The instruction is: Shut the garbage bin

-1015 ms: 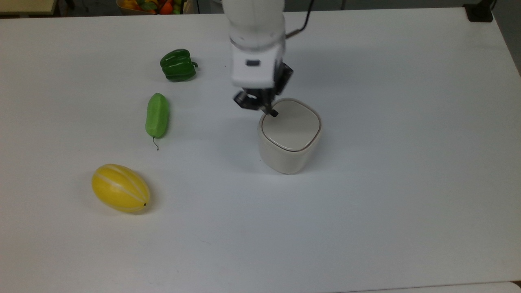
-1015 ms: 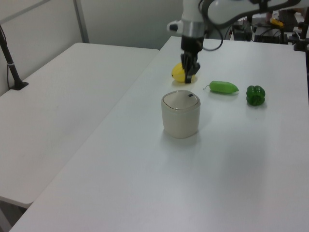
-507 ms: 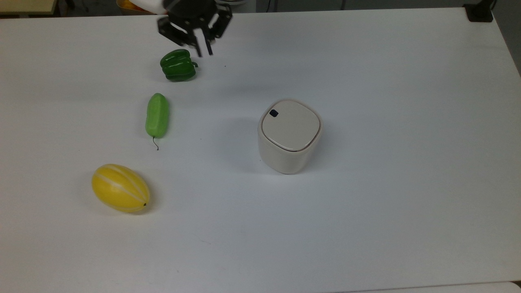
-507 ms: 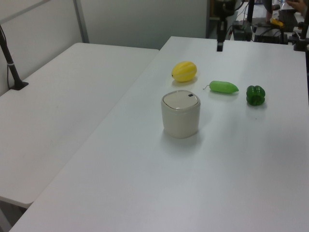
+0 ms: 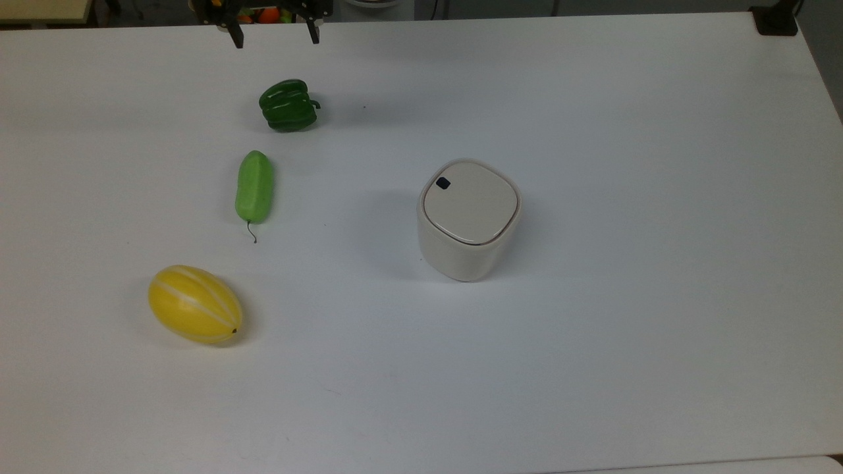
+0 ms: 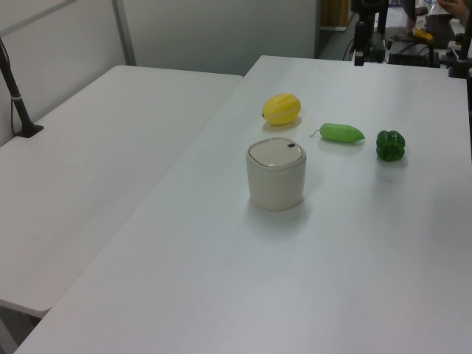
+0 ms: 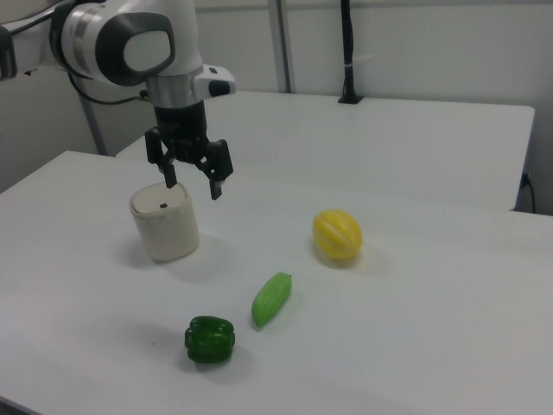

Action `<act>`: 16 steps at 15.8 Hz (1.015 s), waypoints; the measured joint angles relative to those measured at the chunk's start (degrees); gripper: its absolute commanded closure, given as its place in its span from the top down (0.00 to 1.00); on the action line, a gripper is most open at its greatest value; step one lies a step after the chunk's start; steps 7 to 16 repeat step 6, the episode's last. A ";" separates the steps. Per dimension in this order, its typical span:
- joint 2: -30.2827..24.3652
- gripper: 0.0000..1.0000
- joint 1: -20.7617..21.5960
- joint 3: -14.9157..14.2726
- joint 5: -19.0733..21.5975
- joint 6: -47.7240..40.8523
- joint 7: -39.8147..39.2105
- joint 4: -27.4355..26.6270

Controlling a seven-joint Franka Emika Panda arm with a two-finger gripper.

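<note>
- Hand: 2 dark fingers spread apart, pointing down, holding nothing. In the right view it hangs in the air above the bench, in front of the bin's upper right edge as that picture frames it. In the top view the fingertips show at the upper edge, above the far rim of the bench and beyond the pepper, well apart from the bin.
- Arm: white and grey, entering from the right view's upper left and bending down to the hand.
- Bin: cream-beige tub, rounded-square in outline, standing upright near the middle of the bench. Its flat lid lies level on the rim, closed. A small dark square mark sits at the lid's corner toward the top view's upper left. The bin touches none of the other items.
- Pepper: dark green, on the bench to the top view's upper left of the bin.
- Cucumber: light green, lying lengthwise between pepper and melon, a thin dark stem at its near end.
- Melon: yellow with pale stripes, at the top view's lower left, well apart from the bin.
- Bench: white, carrying all 4 items; a second white bench adjoins it on the left view's left.
</note>
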 measured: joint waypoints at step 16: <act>0.55 1.00 -0.95 0.00 -0.11 -1.89 2.40 0.31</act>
